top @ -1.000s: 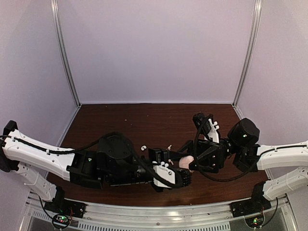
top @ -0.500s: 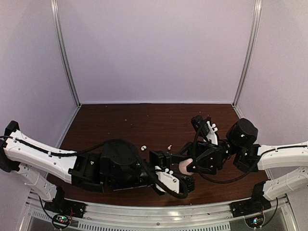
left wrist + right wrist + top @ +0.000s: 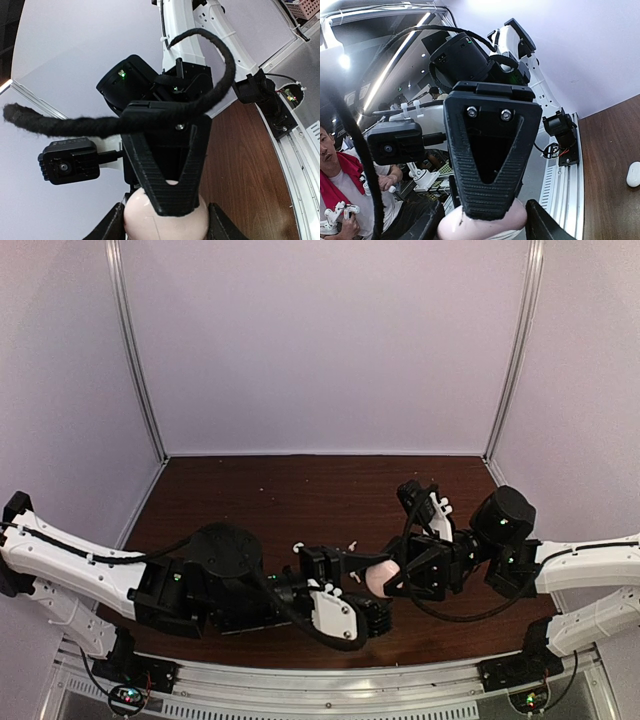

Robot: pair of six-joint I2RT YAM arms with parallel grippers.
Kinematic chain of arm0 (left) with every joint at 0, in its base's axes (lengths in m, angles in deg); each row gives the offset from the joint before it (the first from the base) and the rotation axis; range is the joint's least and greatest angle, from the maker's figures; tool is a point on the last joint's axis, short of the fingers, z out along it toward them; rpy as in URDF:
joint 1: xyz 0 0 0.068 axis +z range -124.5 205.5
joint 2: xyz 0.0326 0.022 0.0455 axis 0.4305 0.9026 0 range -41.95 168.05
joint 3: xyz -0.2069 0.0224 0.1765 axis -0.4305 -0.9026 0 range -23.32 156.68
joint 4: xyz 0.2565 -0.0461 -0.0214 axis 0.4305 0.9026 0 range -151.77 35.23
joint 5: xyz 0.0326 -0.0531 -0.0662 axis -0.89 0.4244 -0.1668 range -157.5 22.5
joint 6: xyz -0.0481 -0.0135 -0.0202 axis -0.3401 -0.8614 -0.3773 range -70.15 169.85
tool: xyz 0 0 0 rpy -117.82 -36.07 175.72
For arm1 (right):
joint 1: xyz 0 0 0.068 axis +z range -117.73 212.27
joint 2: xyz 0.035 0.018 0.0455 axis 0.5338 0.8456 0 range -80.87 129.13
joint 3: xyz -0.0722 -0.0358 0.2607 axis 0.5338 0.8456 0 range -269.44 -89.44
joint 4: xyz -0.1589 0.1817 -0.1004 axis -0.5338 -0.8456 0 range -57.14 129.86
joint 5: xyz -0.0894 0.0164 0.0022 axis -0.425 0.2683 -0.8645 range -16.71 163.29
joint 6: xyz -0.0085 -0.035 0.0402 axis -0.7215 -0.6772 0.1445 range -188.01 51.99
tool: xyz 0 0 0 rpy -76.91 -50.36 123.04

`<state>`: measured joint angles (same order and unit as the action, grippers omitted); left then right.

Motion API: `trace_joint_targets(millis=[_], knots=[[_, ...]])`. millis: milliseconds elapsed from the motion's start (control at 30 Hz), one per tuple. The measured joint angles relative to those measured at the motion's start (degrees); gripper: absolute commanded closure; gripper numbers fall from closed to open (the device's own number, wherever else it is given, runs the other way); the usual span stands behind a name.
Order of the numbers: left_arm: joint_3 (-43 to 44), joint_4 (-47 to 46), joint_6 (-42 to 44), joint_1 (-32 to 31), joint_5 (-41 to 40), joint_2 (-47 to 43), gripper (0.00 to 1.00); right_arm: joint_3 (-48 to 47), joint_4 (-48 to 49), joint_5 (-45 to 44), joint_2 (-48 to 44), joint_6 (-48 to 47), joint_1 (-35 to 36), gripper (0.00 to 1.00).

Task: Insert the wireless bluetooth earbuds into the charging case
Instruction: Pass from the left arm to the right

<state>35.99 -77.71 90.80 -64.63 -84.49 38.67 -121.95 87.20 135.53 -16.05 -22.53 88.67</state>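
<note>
Gripping one case with both claws

Pink case (image 3: 144, 225) sits pinched in my left claw (image 3: 368, 586), fingers half-spread around it. My right claw (image 3: 398, 578) clamps it too. Can't see inside. One earbud (image 3: 298, 546) and a second earbud (image 3: 352, 543) lie on the table (image 3: 300, 490), just beyond my left claw.

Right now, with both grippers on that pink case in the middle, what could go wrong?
1. The left gripper and right gripper both clamp the smooth, rounded pink charging case; uneven pulling could squeeze it out and drop it.
2. The two earbuds lie loose on the table close beside the left arm's wrist; a low sweep could knock them away.
</note>
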Motion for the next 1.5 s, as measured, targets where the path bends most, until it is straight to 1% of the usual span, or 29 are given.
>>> trace_joint_targets(millis=[133,167,267,367,533,700,867,900,1000,1033,1100,1267,1500], knots=[[-0.87,-1.18,0.13,0.00,0.04,-0.28,0.60,0.00,-0.07,0.13,0.00,0.17,0.00,0.51],[-1.03,-1.33,0.15,0.00,0.07,-0.28,0.60,0.00,-0.11,0.13,0.00,0.28,0.07,0.50],[-1.36,-2.16,0.17,0.00,0.15,-0.28,0.60,0.00,0.11,0.11,0.00,0.98,0.11,0.40],[-1.77,-2.25,0.22,-0.09,0.35,-0.50,0.60,0.00,1.16,0.20,0.00,2.05,0.11,0.37],[-1.88,-2.95,0.26,-0.11,0.70,-0.61,0.60,0.00,3.23,0.50,0.11,3.89,0.11,0.38],[-2.45,-4.11,0.22,-0.31,1.03,-1.20,0.60,0.00,5.22,0.59,0.68,5.40,0.11,0.48],[-3.02,-4.92,0.09,-0.35,1.16,-1.44,0.60,0.00,6.29,0.83,1.22,6.38,0.11,0.50],[-3.10,-5.07,0.09,-0.35,1.14,-1.44,0.60,0.00,6.45,0.81,1.31,6.45,0.11,0.49],[-3.58,-5.68,0.09,-0.35,1.14,-1.49,0.60,0.00,6.54,0.83,1.55,6.69,0.11,0.31],[-3.74,-5.75,0.07,-0.35,1.09,-1.51,0.60,0.00,6.78,0.96,1.66,6.80,0.11,0.27],[-4.09,-5.75,0.04,-0.35,1.09,-1.55,0.60,-0.04,7.80,1.20,1.81,7.69,0.13,0.25],[-4.33,-6.58,0.07,-0.37,1.55,-1.55,0.60,-0.11,12.63,2.14,3.13,10.45,0.15,0.31],[-4.35,-8.90,0.24,-0.42,2.91,-1.55,0.60,-0.11,20.31,2.89,5.42,15.76,0.15,0.35]])
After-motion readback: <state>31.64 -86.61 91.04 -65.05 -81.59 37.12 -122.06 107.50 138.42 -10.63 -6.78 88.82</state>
